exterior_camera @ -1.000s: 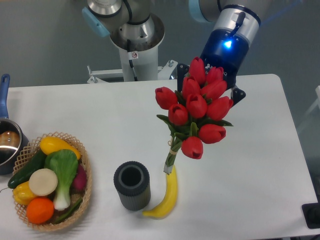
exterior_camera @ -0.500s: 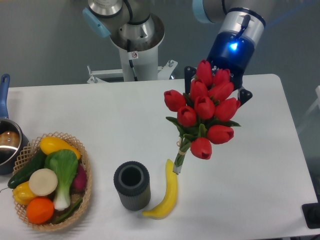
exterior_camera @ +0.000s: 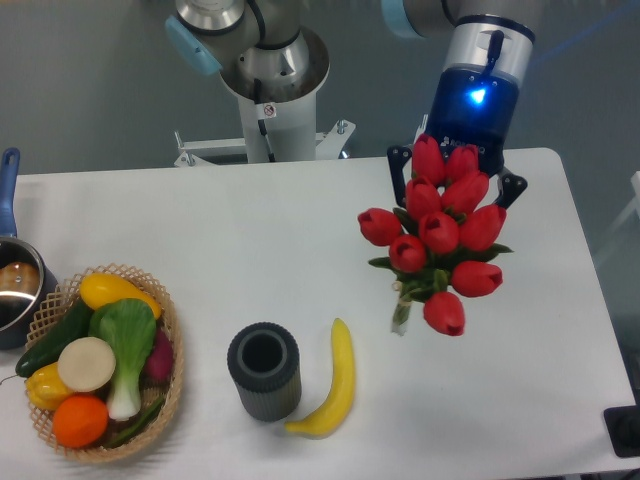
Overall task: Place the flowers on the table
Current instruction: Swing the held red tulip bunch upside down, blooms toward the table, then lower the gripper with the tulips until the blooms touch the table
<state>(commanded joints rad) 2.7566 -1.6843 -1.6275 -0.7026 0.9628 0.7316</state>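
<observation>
Here, in the fixed camera view, the flowers point(exterior_camera: 437, 238) appear over the right half of the table point(exterior_camera: 200, 235), a bunch of red tulips with green leaves and the tied stems pointing down and slightly left. Whether the stem ends touch the tabletop I cannot tell. The gripper point(exterior_camera: 456, 172) is almost wholly hidden behind the top blooms; only dark finger parts show at either side of the bunch, below the arm's wrist with its blue light. The flowers seem to be held there, yet the fingers' closing on the bunch is not visible, so I cannot tell whether the pincer is clamped or apart.

To the lower left of the bunch lies a yellow banana point(exterior_camera: 332, 384), well apart from the stems, its curve opening toward a dark ribbed cylinder vase point(exterior_camera: 263, 369) that stands upright just beside it. At the left edge of the table sits a wicker basket point(exterior_camera: 172, 335) filled with toy vegetables and fruit, and beyond it a metal pot point(exterior_camera: 14, 290) with a blue handle, partly cut off by the frame. The robot's base point(exterior_camera: 267, 75) rises behind the far edge of the table
</observation>
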